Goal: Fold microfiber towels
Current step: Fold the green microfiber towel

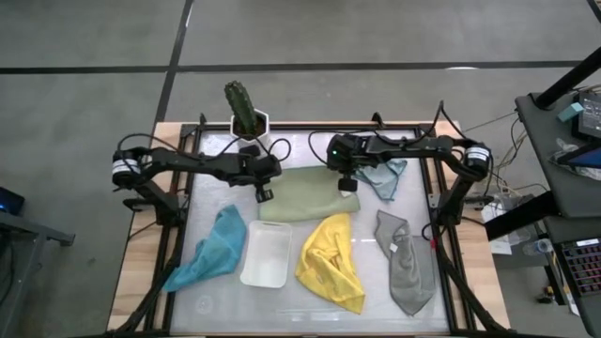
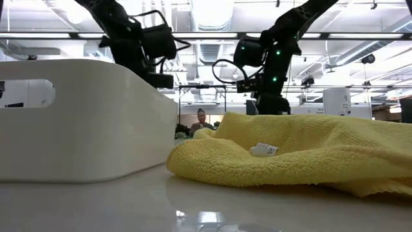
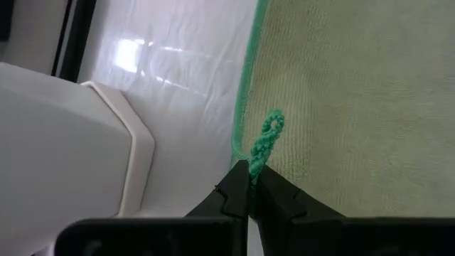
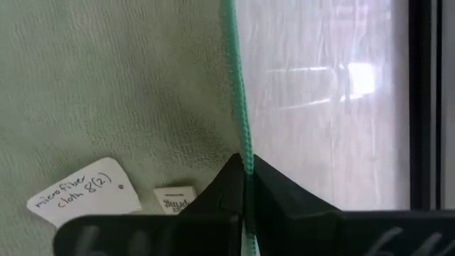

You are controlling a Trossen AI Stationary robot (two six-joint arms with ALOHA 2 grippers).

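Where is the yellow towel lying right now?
From above, the yellow towel lies crumpled near the table's front middle, between the white tray on its left and the grey towel on its right, just in front of the pale green towel.

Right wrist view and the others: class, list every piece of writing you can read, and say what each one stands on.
"microfiber cloth 8(2)": handwritten on a white tag on the pale green towel.
Small printed label beside it: too blurred to read.
White label on the yellow towel, low view: too small to read.
No other readable writing in any view.
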